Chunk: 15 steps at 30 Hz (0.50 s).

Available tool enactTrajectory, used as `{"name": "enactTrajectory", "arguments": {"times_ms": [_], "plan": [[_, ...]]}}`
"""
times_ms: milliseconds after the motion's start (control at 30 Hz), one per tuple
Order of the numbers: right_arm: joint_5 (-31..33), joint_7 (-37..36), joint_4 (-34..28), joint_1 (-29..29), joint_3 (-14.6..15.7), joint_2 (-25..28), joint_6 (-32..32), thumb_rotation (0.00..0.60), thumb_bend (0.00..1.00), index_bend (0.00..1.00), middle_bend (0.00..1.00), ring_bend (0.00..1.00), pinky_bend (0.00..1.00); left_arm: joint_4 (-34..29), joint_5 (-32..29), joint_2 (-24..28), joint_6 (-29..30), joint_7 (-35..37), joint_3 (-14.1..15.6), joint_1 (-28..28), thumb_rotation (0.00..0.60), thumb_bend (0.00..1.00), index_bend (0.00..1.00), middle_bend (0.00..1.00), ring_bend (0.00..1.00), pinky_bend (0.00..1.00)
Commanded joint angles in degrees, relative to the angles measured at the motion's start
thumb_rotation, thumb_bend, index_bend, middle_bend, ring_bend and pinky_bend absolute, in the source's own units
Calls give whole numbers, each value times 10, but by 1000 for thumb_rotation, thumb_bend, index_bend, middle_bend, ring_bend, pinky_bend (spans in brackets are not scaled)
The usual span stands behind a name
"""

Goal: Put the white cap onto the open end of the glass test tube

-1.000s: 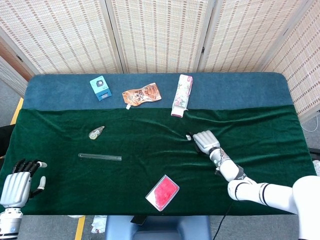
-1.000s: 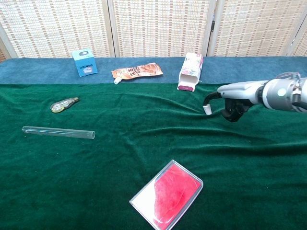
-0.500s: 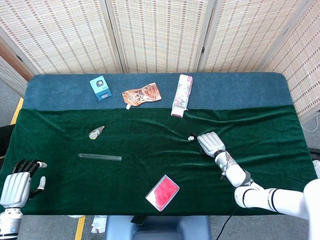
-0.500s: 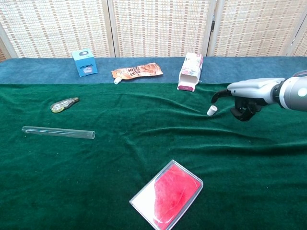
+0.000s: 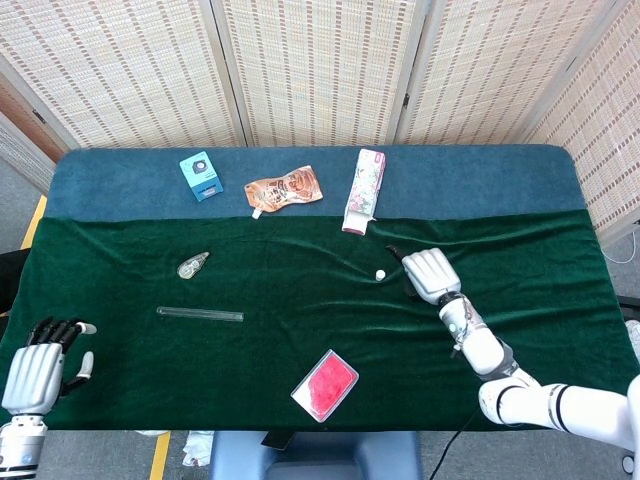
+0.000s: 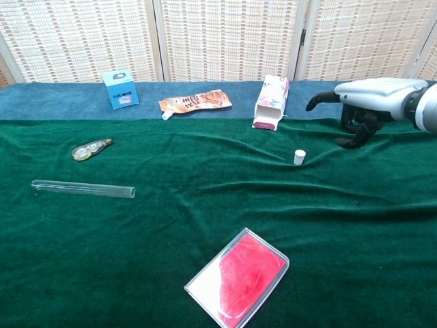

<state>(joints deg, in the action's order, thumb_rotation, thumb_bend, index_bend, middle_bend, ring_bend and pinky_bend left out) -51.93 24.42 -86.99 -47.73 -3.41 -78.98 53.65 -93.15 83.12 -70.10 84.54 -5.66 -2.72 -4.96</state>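
Standing upright on the green cloth [image 6: 205, 205] right of the table's middle, the white cap [image 6: 299, 156] has nothing touching it; the head view shows it as a small white dot [image 5: 380, 274] in a fold of the fabric. The right hand [image 6: 372, 102] hangs above the cloth just to the cap's right and apart from it, holding nothing, with one finger stretched toward the cap's side and the others loosely curled beneath the palm; from the head camera the same hand [image 5: 430, 274] shows its pale back just beside the cap. The glass test tube [image 6: 82, 188] lies flat on the cloth well to the left, parallel with the table's near edge and well apart from the cap. The left hand [image 5: 38, 364] hangs above the near left corner of the table, empty, its fingers together and extended away from the robot. A small yellow-and-grey tape dispenser [image 6: 91, 148] lies behind the tube, toward the left edge. A red card in a clear sleeve [image 6: 238, 278] sits tilted near the near edge, about midway along it. Along the blue strip [image 6: 61, 99] at the far edge sit a small blue box [image 6: 120, 89], an orange pouch [image 6: 194, 102], and a pink-and-white carton [image 6: 271, 102] lying on its side.
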Motion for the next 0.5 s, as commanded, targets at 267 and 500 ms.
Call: {"name": "enactTrajectory", "arguments": {"times_ms": [267, 500], "plan": [[14, 38, 68, -16, -16, -51, -23, 600, 257, 355, 961, 1000, 1000, -5, 1, 2, 0, -4, 1, 0, 600, 521, 365, 313, 261, 155], [32, 42, 131, -34, -27, -93, -64, 600, 256, 404, 968, 1000, 1000, -4, -3, 1, -2, -7, 1, 1, 600, 521, 365, 313, 261, 155]]}}
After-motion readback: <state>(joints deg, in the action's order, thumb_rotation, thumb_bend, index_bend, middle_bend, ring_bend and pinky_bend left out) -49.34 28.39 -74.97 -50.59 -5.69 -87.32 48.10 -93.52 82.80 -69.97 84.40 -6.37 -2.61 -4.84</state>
